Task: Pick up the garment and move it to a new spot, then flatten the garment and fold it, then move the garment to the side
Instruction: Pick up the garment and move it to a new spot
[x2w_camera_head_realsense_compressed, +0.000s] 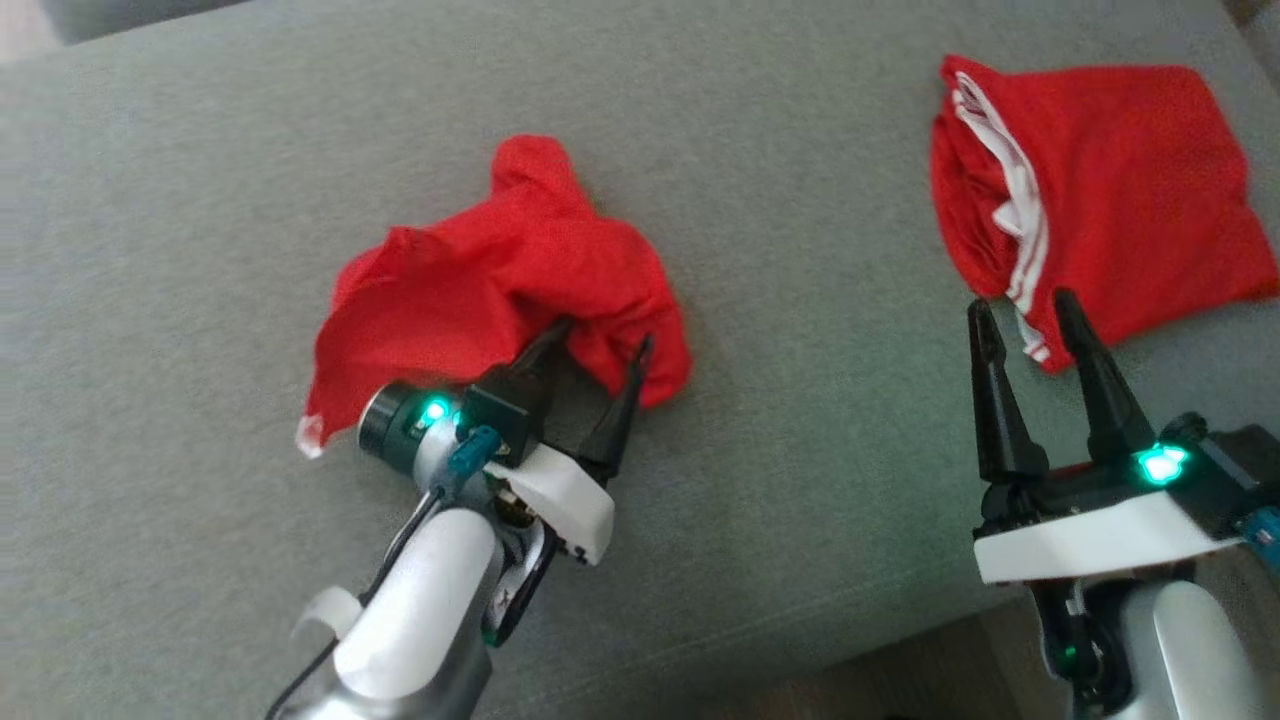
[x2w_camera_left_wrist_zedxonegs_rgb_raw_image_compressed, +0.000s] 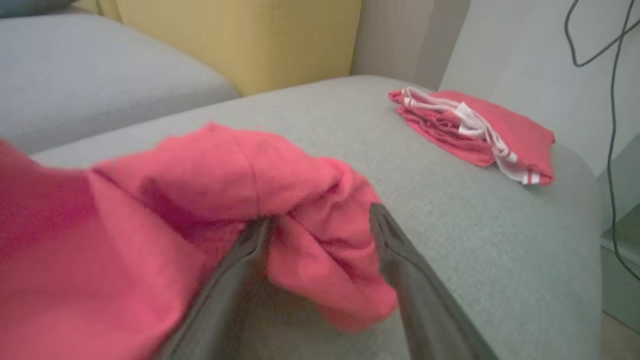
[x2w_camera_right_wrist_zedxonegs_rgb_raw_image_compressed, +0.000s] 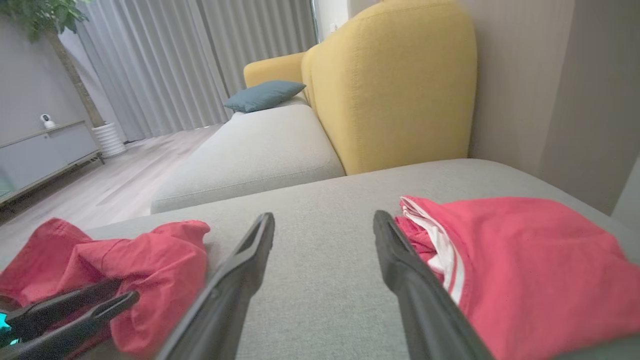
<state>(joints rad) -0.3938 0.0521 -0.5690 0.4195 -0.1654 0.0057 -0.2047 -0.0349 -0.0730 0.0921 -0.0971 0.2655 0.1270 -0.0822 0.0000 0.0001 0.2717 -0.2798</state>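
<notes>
A crumpled red garment (x2w_camera_head_realsense_compressed: 500, 280) lies in a heap on the grey cushion (x2w_camera_head_realsense_compressed: 800, 300), a small white corner showing at its lower left. My left gripper (x2w_camera_head_realsense_compressed: 598, 345) stands open at the heap's near right edge, and a fold of the red cloth (x2w_camera_left_wrist_zedxonegs_rgb_raw_image_compressed: 320, 250) sits loosely between its fingers. A second red piece (x2w_camera_head_realsense_compressed: 1110, 190) with white stripe trim lies folded at the far right. My right gripper (x2w_camera_head_realsense_compressed: 1022, 305) is open and empty, its fingertips just at that folded piece's near edge (x2w_camera_right_wrist_zedxonegs_rgb_raw_image_compressed: 440, 250). The left gripper (x2w_camera_right_wrist_zedxonegs_rgb_raw_image_compressed: 127, 291) also shows low in the right wrist view, against the heap (x2w_camera_right_wrist_zedxonegs_rgb_raw_image_compressed: 150, 260).
The cushion's front edge (x2w_camera_head_realsense_compressed: 800, 640) runs just below both grippers, with floor beyond it. A yellow sofa back (x2w_camera_right_wrist_zedxonegs_rgb_raw_image_compressed: 400, 85) and another grey seat (x2w_camera_right_wrist_zedxonegs_rgb_raw_image_compressed: 250, 150) with a blue pillow (x2w_camera_right_wrist_zedxonegs_rgb_raw_image_compressed: 262, 95) stand behind. A wall and a hanging cable (x2w_camera_left_wrist_zedxonegs_rgb_raw_image_compressed: 610, 100) lie past the folded piece.
</notes>
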